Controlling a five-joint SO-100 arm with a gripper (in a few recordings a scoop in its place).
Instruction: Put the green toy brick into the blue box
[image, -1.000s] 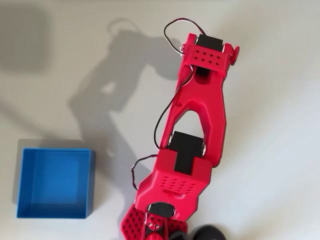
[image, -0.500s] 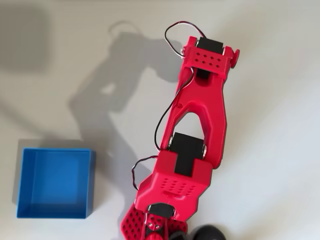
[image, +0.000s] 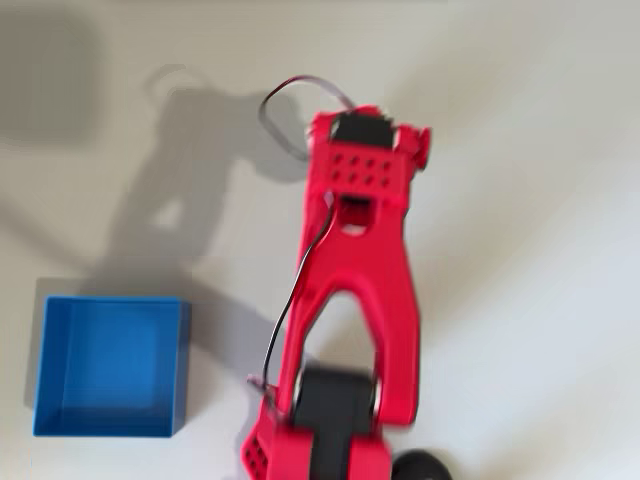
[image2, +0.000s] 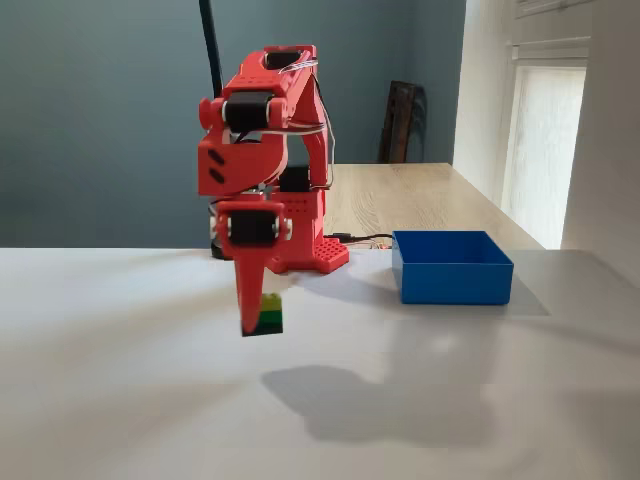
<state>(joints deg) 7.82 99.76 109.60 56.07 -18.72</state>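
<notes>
No brand marks, labels or readable writing anywhere. Counting up: one small lime-green, green and black studded plastic toy brick (image2: 269, 311), one square shallow bright blue plastic box (image: 109, 366), one red 3D-printed arm (image: 350, 290) on a plain white table (image: 540, 250). In the fixed view, brick hanging in the air above the tabletop, pinched in the red two-finger gripper (image2: 258, 322), jaws closed on it and pointing straight down. Well apart from the box, which sits further right in that view (image2: 452, 266) with nothing visible inside. Compared with half a second ago in the overhead view: arm swung over toward the left and blurred with motion, elbow end shifted left and lower in the picture, shadow moved left too. Blue box in the same spot at lower left.
</notes>
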